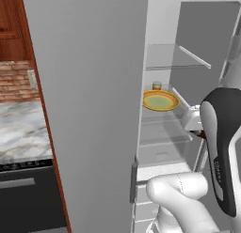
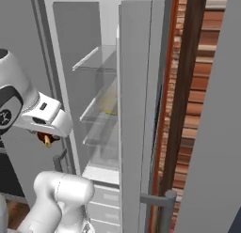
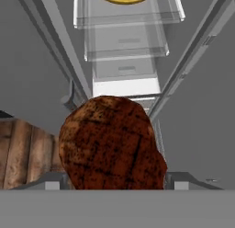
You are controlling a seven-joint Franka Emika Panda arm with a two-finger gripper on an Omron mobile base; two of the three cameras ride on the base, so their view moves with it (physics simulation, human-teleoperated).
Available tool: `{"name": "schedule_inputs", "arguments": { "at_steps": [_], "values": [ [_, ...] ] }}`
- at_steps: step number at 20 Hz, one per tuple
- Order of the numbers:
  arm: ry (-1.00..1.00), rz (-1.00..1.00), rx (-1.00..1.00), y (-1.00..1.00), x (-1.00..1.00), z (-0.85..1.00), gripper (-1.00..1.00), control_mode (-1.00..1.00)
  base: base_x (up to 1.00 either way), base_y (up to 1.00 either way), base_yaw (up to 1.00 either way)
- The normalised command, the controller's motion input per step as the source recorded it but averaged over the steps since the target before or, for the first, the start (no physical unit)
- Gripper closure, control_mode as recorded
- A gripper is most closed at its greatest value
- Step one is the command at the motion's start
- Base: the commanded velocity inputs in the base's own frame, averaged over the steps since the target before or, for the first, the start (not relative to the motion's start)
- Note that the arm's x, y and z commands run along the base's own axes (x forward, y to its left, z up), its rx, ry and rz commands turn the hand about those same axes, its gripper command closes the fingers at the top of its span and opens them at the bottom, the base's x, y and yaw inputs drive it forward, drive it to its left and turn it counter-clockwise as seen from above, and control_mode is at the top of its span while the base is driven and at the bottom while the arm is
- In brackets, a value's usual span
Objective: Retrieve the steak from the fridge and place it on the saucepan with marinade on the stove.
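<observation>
The fridge [image 1: 94, 86] stands open, its glass shelves bare except for a yellow plate [image 1: 160, 101] with a small jar [image 1: 156, 85] just behind it on a middle shelf. The steak [image 3: 112, 144] is off that plate and out in front of the shelves, pinched between the gripper's [image 3: 112, 183] two fingers, which press against its sides. From the right, a bit of red meat [image 2: 45, 137] peeks out under the white hand, near the fridge's left door handle.
</observation>
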Motion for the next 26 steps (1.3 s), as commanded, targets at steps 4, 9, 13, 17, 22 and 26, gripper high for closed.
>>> {"name": "schedule_inputs", "arguments": {
  "at_steps": [4, 9, 13, 17, 22, 26],
  "values": [
    [0.0, 0.0, 0.0, 0.0, 0.0, 0.0, 1.0, 1.0, -0.81, 0.67, 0.18],
    [0.0, 0.0, 0.0, 0.0, 0.0, 0.0, 1.0, 1.0, -0.82, 0.93, 0.21],
    [0.0, 0.0, 0.0, 0.0, 0.0, 0.0, 1.0, 1.0, -0.72, 1.0, 0.35],
    [0.0, 0.0, 0.0, 0.0, 0.0, 0.0, 1.0, 1.0, -0.64, 0.99, 0.56],
    [0.0, 0.0, 0.0, 0.0, 0.0, 0.0, 1.0, 1.0, -0.19, 0.85, 0.8],
    [0.0, 0.0, 0.0, 0.0, 0.0, 0.0, 1.0, 1.0, 0.03, 0.71, 0.82]
  ]
}}
